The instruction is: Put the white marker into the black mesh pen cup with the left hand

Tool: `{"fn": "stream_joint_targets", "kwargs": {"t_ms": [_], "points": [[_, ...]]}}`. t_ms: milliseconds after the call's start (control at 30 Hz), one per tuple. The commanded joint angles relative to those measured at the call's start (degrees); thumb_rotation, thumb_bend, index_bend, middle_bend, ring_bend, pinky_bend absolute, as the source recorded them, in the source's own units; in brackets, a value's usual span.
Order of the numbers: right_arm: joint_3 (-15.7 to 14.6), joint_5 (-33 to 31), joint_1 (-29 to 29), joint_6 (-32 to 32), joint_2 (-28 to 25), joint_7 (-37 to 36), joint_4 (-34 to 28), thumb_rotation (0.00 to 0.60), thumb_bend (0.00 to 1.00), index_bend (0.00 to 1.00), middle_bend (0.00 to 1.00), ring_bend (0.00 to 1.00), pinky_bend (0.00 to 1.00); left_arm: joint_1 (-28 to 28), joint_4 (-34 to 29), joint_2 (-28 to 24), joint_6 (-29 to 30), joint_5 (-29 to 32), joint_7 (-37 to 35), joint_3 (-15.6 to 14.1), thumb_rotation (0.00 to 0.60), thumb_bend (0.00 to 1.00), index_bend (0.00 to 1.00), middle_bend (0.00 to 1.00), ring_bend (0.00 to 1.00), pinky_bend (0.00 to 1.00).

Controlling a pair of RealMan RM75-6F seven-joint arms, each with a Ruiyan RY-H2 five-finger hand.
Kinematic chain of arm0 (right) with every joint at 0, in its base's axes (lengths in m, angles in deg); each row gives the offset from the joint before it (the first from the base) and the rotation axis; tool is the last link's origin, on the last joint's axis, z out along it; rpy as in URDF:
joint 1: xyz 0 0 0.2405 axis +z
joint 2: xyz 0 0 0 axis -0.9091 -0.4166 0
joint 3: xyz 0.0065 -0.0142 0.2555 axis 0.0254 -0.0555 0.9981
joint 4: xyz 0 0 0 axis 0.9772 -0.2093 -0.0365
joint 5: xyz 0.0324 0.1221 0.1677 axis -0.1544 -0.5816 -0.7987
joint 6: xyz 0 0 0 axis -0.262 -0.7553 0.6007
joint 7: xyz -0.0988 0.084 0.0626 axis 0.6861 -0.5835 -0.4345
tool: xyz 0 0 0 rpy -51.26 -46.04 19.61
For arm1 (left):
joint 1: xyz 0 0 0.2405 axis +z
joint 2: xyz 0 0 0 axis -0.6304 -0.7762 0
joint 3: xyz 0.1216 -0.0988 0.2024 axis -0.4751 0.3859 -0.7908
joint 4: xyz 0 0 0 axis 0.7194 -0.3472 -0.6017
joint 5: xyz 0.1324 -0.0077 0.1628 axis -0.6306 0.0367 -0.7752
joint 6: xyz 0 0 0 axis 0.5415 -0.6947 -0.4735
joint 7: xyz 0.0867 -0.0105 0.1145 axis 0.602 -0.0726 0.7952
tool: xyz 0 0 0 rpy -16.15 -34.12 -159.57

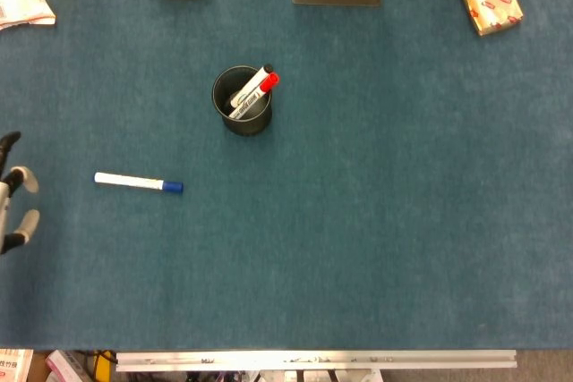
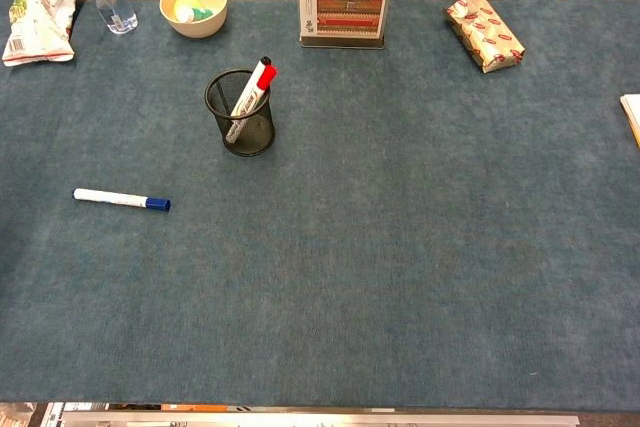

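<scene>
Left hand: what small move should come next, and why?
Probably bring the left hand rightward toward the white marker with the blue cap. The marker lies flat on the blue felt table, untouched, apart from the black mesh pen cup; the hand holds nothing at the edge.

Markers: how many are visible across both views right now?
3 that can be told apart: a white marker with blue cap lying on the table, and a red-capped and a black-capped marker standing in the black mesh pen cup. More may be hidden inside.
</scene>
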Motion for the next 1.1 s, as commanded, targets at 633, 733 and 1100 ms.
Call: {"fn": "stream_joint_targets", "kwargs": {"t_ms": [633,733,1100], "points": [[0.1,-0.1,-0.6,-0.8,-0.4,0.1,-0.6,0.6,0.0,0.5,0.43,0.41,0.6,-11.4,-4.1,2.7,-18.9,10.4,6.1,2.0,0.6,0.28,0.34,0.0,0.0,0.16],[0.1,0.0,-0.5,-0.6,-0.4,0.0,-0.7,0.6,0.0,0.5,0.43,0.41,0.6,-12.6,-2.9,4.3,-20.2,11.9,7.0,2.3,0.6,0.28,0.34,0.0,0.0,0.16],[0.1,-0.3,0.0,0.3,-0.4,-0.6,-0.4,0.6,0.0,0.5,0.43,0.41,0.6,-15.8,1.4,9.3,-22.5,15.6,10.8,2.4,0.6,0.29,0.35,0.0,0.0,0.16]]}}
